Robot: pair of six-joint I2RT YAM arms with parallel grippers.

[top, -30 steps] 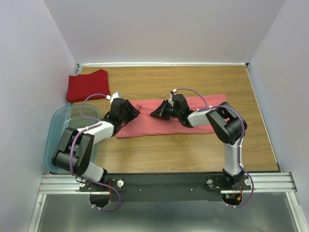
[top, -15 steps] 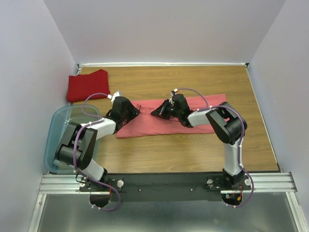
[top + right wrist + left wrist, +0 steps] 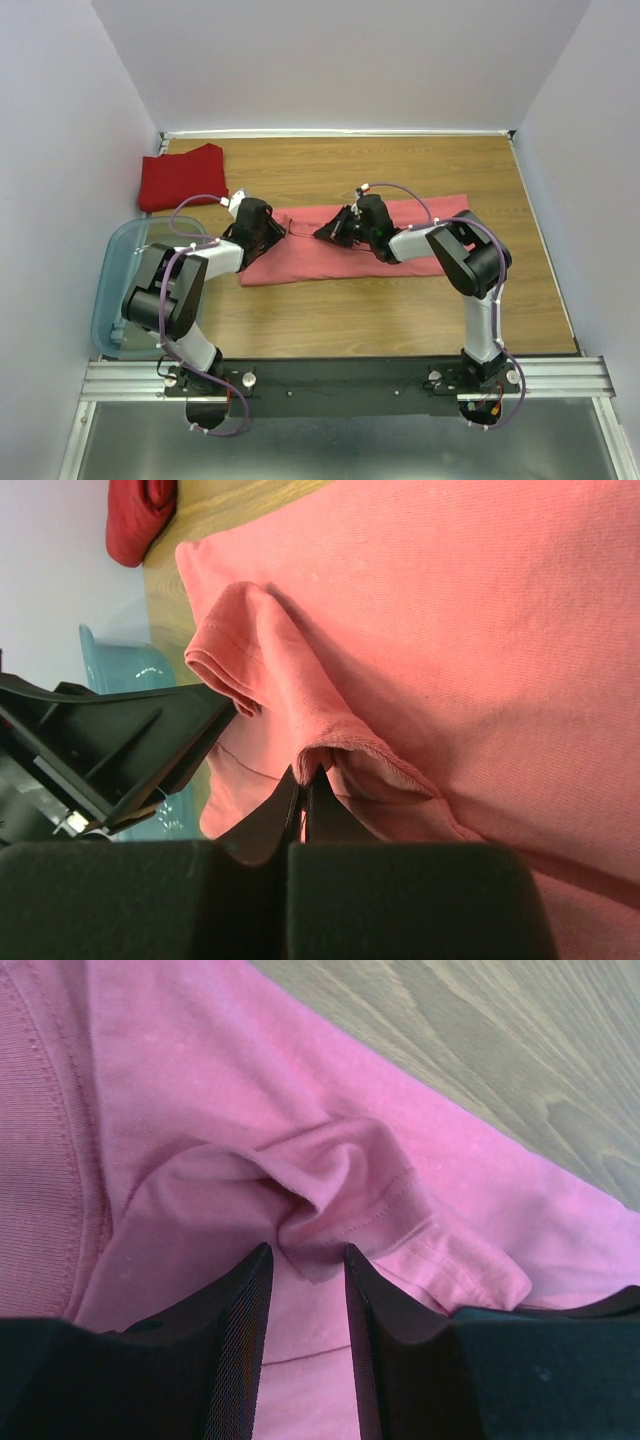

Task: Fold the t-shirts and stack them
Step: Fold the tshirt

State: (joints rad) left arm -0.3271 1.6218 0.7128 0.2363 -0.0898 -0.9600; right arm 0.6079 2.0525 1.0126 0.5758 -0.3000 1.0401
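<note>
Reaching in from both sides in the overhead view, the left arm [image 3: 205,262] and right arm [image 3: 455,255] meet over the left half of the salmon-pink shirt [image 3: 320,262]. The shirt lies as a long strip across the middle of the counter [image 3: 400,170]. Both are set at that end, probably so the cloth can be carried over evenly for the next fold. The deep red shirt [image 3: 181,177] sits folded at the far left corner, well apart, and looks like the base of the stack. The plastic bin [image 3: 120,262] stands at the near left edge.

From the left wrist, the left jaws stand slightly apart, straddling a raised pucker of the salmon-pink shirt [image 3: 200,1080] beside a stitched hem. The ridge reaches between the tips but does not look squeezed, so I judge them released and lined up to pinch. Bare counter [image 3: 500,1050] shows beyond the edge of the cloth.

From the right wrist, the right jaws are clenched on a thin pinched fold of the salmon-pink shirt [image 3: 450,630], with the cloth tenting up into them. The left arm [image 3: 110,745] is just beside that fold. Behind it are the plastic bin [image 3: 115,660], and the deep red shirt [image 3: 140,515] on the counter [image 3: 230,505].
</note>
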